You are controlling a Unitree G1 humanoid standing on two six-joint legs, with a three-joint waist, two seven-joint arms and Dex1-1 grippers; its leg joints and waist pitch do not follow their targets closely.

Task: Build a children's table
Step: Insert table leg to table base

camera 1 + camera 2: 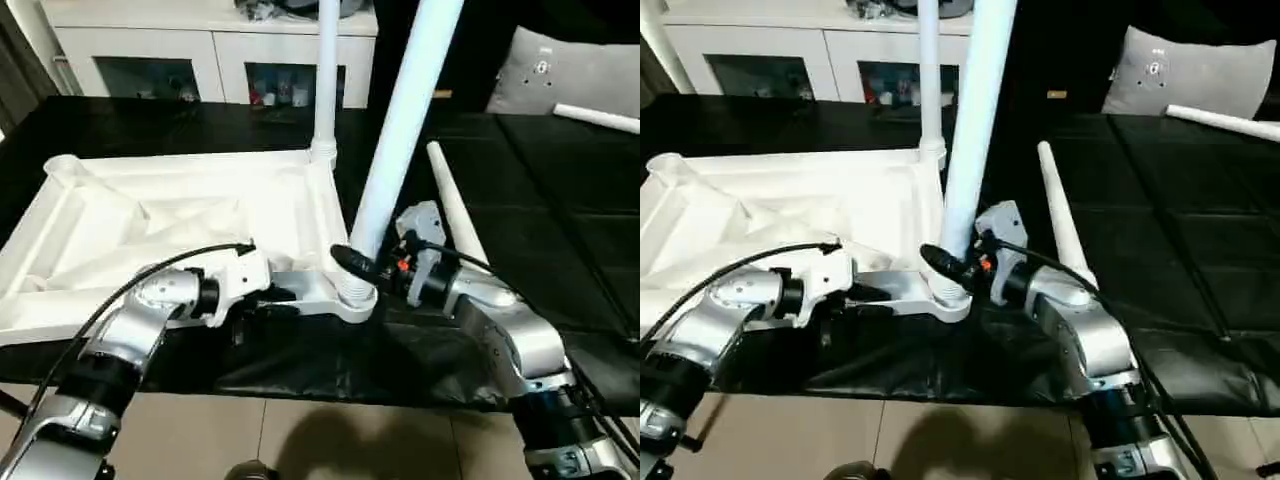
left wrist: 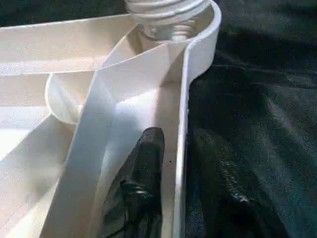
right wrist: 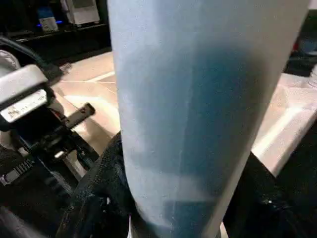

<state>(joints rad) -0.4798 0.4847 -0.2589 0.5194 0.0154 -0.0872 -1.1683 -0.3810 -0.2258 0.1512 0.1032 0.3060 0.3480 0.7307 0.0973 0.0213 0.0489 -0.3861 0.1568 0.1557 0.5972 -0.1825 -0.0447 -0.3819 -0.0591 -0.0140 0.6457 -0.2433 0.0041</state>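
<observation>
The white tabletop (image 1: pixel 180 215) lies ribbed side up on the black work surface (image 1: pixel 560 230). One leg (image 1: pixel 326 80) stands upright in its far right corner socket. A second leg (image 1: pixel 405 120) leans in the near right corner socket (image 1: pixel 355 292), with my right gripper (image 1: pixel 372 262) shut on it just above the socket. My left gripper (image 1: pixel 265 298) straddles the tabletop's near rim (image 2: pixel 183 99), one finger (image 2: pixel 146 163) inside and one outside, with small gaps to the wall. The leg's threaded end (image 2: pixel 168 15) sits in the socket beyond. A loose leg (image 1: pixel 455 210) lies to the right.
Another loose leg (image 1: pixel 600 118) rests at the far right by a grey cushion (image 1: pixel 575 70). A white cabinet (image 1: pixel 210 50) stands behind the work surface. The near corner socket hangs close to the surface's front edge, with floor (image 1: pixel 300 440) below.
</observation>
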